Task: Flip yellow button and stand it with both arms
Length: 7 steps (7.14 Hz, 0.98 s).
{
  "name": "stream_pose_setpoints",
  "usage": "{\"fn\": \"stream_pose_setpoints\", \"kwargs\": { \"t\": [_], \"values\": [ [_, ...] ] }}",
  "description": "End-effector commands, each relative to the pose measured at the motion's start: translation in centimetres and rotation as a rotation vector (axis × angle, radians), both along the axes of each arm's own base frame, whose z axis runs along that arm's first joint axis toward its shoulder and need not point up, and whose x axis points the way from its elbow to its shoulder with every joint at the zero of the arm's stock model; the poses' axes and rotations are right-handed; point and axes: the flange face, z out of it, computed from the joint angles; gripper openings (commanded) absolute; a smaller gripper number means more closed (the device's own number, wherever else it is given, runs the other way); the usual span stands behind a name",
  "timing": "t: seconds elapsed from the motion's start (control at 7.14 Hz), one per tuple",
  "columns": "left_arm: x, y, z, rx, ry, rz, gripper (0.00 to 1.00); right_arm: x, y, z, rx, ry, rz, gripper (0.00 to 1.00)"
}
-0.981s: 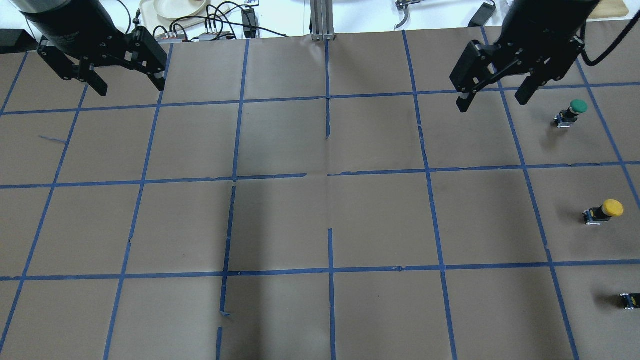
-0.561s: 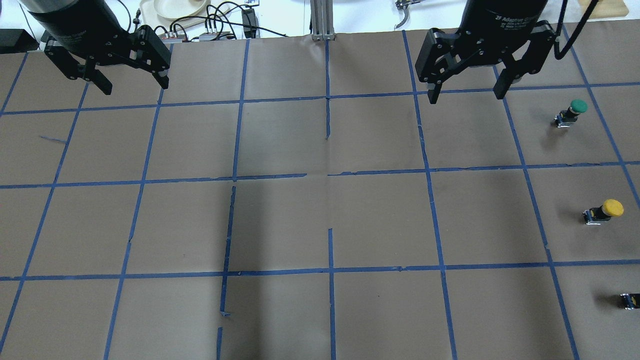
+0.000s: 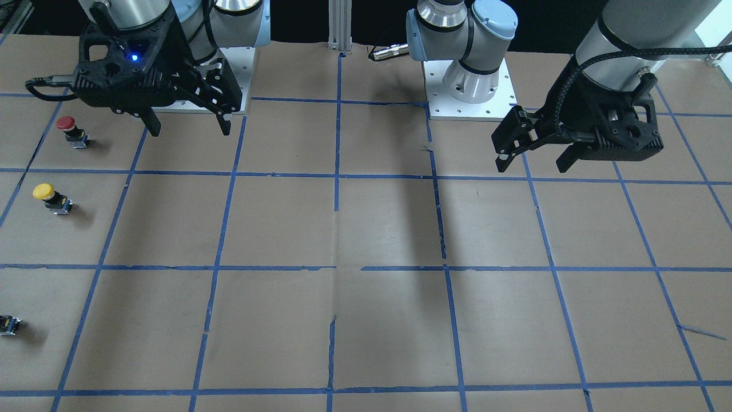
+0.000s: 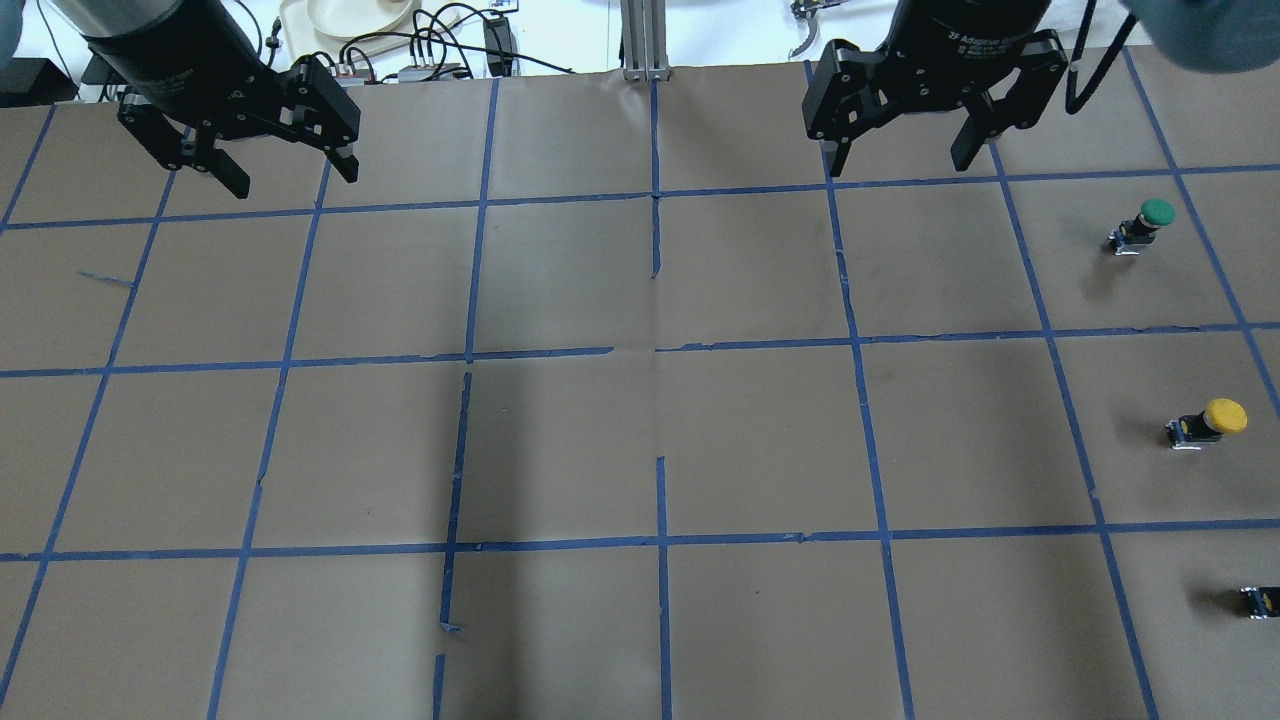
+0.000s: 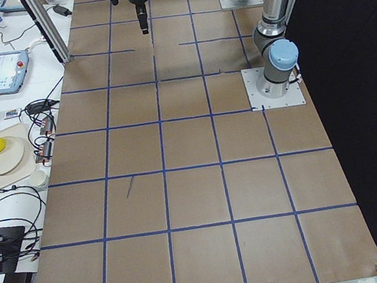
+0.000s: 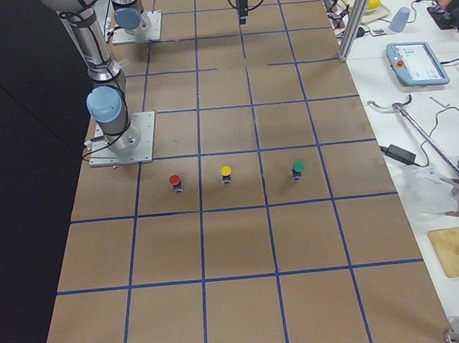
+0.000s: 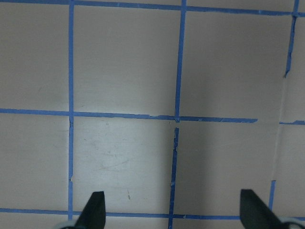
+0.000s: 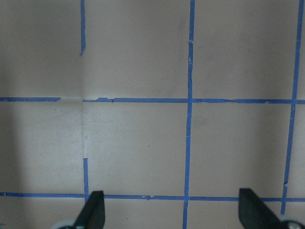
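Observation:
The yellow button (image 4: pixel 1210 421) stands on the brown paper at the table's right side, yellow cap up on its black-and-grey body. It also shows in the front view (image 3: pixel 50 196) and the right side view (image 6: pixel 226 174). My right gripper (image 4: pixel 900 162) is open and empty, high over the far part of the table, well left of and beyond the button; the front view (image 3: pixel 190 129) shows it too. My left gripper (image 4: pixel 293 178) is open and empty at the far left, also in the front view (image 3: pixel 532 166). Both wrist views show only paper and tape between open fingertips (image 7: pixel 95 210) (image 8: pixel 95 210).
A green-capped button (image 4: pixel 1143 226) stands beyond the yellow one and a red-capped button (image 3: pixel 70 129) on its near side, in one row (image 6: pixel 297 168) (image 6: pixel 174 180). Blue tape lines grid the paper. Cables and a plate (image 4: pixel 350 15) lie past the far edge.
My right gripper has swung left and toward the far edge, turning to face squarely. My left gripper has shifted slightly right. Both stay open. The buttons have not moved.

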Motion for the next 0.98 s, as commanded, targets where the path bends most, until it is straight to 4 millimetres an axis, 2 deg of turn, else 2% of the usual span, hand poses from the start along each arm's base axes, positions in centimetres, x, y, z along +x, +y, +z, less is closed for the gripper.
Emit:
{"fn": "stream_pose_setpoints", "kwargs": {
  "t": [0.0,0.14,0.28,0.42,0.56,0.84],
  "values": [
    [-0.4,0.8,-0.3,0.012,-0.012,-0.011,1.00,-0.1,0.7,0.5,-0.007,0.000,-0.029,1.00],
    [0.1,0.7,-0.7,0.026,-0.087,-0.003,1.00,0.0,0.4,0.5,-0.008,-0.007,-0.029,1.00],
    [-1.1,0.9,-0.8,0.030,-0.091,0.017,1.00,-0.2,0.3,0.6,-0.011,-0.007,-0.032,1.00],
    [-3.3,1.5,-0.5,0.020,-0.086,-0.019,1.00,-0.2,0.3,0.6,-0.011,-0.008,-0.030,1.00],
    [-5.0,2.8,0.4,0.004,-0.082,-0.058,1.00,-0.2,0.3,0.6,-0.011,-0.010,-0.030,1.00],
    [-6.0,3.1,-0.2,0.015,-0.085,-0.067,1.00,-0.2,0.3,0.6,-0.009,-0.010,-0.030,1.00]
  ]
}}
